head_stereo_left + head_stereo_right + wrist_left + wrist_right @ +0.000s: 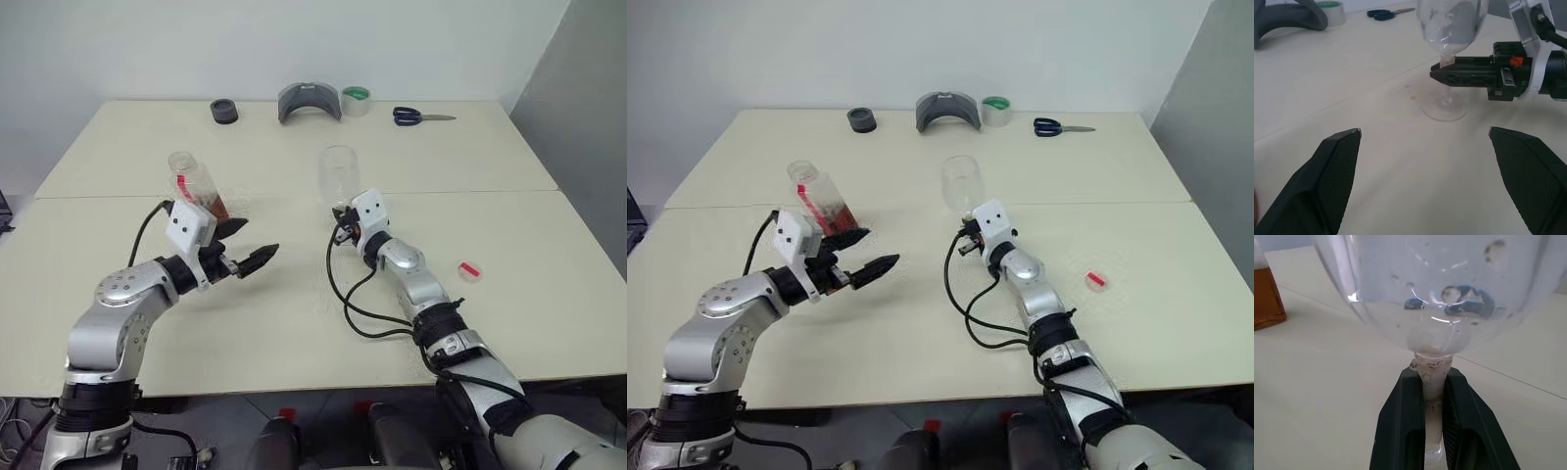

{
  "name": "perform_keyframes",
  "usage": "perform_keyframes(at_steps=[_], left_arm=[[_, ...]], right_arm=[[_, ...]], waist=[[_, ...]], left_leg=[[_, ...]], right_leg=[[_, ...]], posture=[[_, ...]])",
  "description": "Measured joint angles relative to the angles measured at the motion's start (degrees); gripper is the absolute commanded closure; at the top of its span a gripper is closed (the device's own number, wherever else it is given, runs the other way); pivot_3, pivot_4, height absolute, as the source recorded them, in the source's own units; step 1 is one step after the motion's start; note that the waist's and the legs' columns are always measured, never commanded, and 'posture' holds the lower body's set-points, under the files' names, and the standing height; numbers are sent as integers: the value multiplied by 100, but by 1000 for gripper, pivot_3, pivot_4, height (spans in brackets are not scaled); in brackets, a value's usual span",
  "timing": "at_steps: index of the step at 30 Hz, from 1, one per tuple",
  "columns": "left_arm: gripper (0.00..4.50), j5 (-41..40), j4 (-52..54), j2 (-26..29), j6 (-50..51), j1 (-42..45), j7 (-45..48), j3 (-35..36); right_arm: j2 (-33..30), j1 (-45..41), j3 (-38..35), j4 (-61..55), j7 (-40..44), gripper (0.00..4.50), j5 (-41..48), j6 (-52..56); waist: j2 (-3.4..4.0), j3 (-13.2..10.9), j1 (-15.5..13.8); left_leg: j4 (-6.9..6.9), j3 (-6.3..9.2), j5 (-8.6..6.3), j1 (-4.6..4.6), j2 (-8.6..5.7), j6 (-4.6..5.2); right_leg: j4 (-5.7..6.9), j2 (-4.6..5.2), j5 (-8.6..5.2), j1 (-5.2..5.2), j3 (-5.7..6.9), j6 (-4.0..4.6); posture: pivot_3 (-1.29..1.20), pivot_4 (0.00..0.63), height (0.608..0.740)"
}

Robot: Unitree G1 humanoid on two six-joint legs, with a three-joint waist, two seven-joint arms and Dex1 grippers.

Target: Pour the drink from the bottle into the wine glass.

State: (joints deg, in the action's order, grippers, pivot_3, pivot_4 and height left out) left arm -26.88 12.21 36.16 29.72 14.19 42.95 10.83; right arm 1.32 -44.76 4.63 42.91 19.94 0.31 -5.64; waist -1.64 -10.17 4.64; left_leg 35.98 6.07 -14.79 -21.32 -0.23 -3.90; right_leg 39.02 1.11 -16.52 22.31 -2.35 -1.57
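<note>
A clear wine glass (339, 174) stands empty on the cream table (509, 255), its thin stem pinched between the two black fingers of the right gripper (1434, 431). To the robot's left stands the uncapped bottle (196, 188), a little amber drink (217, 208) in its base, just beyond the left gripper (241, 245), whose jaws are spread wide and hold nothing. A small red-and-white cap (470, 269) lies apart on the right; scissors (421, 117) and a tape roll (356, 99) rest along the far edge.

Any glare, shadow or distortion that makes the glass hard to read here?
Right wrist view: the wine glass bowl mirrors and warps the background, with small glints; stem sharp between the right pincer fingers. Left wrist view: bowl hazy with reflections. Left eye view: even light, soft shadows.
</note>
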Motion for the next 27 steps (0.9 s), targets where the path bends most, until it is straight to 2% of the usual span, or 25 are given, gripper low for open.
perform_keyframes(at_steps=[9, 15, 17, 20, 27], left_arm=[[0, -342, 780, 92, 516, -263, -152, 162], [0, -412, 1134, 128, 904, 113, -471, 131], [0, -431, 1210, 131, 985, 207, -520, 122], [0, -459, 1221, 175, 1033, 283, -529, 100], [0, -452, 1145, 198, 941, 271, -420, 97]], right_arm=[[82, -50, -112, 445, 152, 4345, 114, -411], [123, -110, -137, 579, 234, 4345, 121, -484], [130, -114, -143, 594, 254, 3615, 122, -503], [180, -114, -151, 626, 283, 2751, 128, -504], [210, -80, -128, 630, 368, 224, 128, -435]], waist=[[1, -1, 1], [1, -1, 9], [1, -1, 14], [2, -1, 14], [4, -2, 3]], left_leg=[[1, 5, 0, 15, 16, 0], [0, 0, 0, 23, 17, 0], [0, -2, 0, 23, 17, 0], [-1, -2, 0, 23, 17, 0], [0, 1, 1, 20, 14, 0]], right_leg=[[10, -7, 0, -8, 2, 0], [12, -20, 0, -12, -2, 0], [11, -20, 0, -12, -4, 0], [11, -20, 0, -11, -4, 0], [10, -19, 0, -11, -1, 0]], posture=[[0, 150, 740], [0, 150, 740], [0, 150, 740], [0, 150, 740], [0, 150, 740]])
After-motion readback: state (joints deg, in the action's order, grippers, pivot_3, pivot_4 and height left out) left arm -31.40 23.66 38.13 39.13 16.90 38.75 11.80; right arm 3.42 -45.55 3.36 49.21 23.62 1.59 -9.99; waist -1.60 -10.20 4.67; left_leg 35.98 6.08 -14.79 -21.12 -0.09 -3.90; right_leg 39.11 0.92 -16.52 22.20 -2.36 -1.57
